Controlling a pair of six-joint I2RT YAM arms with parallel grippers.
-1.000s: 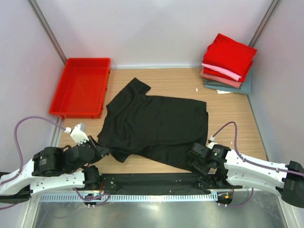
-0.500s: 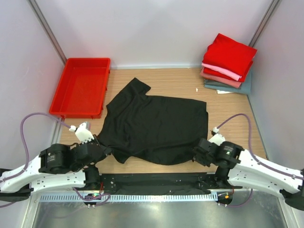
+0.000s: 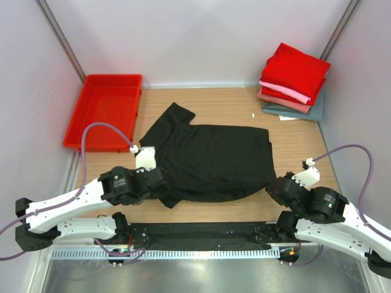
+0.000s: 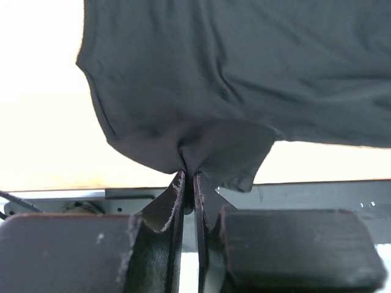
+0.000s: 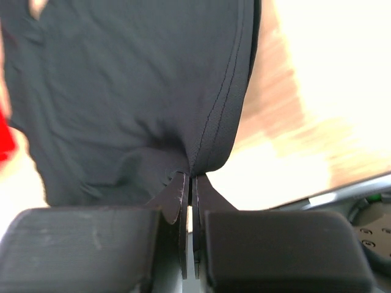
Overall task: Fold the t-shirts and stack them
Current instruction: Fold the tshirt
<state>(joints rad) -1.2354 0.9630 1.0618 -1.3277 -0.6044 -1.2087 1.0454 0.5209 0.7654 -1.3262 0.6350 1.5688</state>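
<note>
Now the left gripper (image 4: 189, 180) has its two fingers drawn almost together on a bunched tuck of the black t-shirt (image 3: 211, 162). In the left wrist view the cloth gathers into a knot right at the fingertips and fans out beyond them. The right gripper (image 5: 190, 180) is likewise closed to a thin slit. It pinches a fold at the shirt's stitched hem, and the double seam runs straight away from its fingertips.

Between the two grips the shirt's near edge hangs raised off the wooden table (image 3: 299, 149), and only the cloth farther off lies on it, with most of the cloth beyond both pairs of fingers. From above, the left fingers hold its near-left edge, just beside the near sleeve. The right fingers hold its near-right corner.

Well beyond the right fingers, in the far right corner, sits the stack of folded t-shirts (image 3: 292, 85). It has bright red on top, then pink, dusty-rose and grey-teal at the bottom. It lies apart from the black shirt. A red tray (image 3: 104, 113) lies beyond the left fingers, off to their left, near the shirt's far sleeve but not touching it.
</note>
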